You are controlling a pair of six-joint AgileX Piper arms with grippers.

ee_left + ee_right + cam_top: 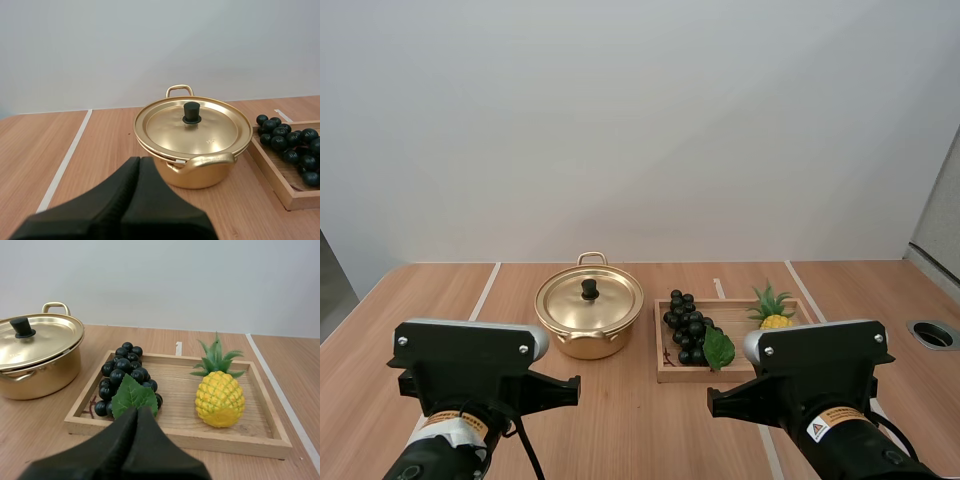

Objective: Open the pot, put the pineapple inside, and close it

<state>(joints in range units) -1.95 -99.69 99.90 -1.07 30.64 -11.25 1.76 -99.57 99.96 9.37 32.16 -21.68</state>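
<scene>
While the lid rests closed on the pot, things stand so:
pot: gold, with two loop handles, on the wooden table, ahead of the left arm
lid: seated flat on the pot's rim, its black knob upright at the middle
wooden tray: just beside the pot on its right, with a narrow gap between them
pineapple: small, yellow with a green crown, lying on its side in the tray's half farther from the pot
grapes: dark bunch with a green leaf, lying in the tray's half nearer the pot
left gripper: fingers pressed together into one dark wedge, gripping nothing, short of the pot and pointing at it
right gripper: fingers likewise pressed together on nothing, short of the tray, well apart from the pot
</scene>
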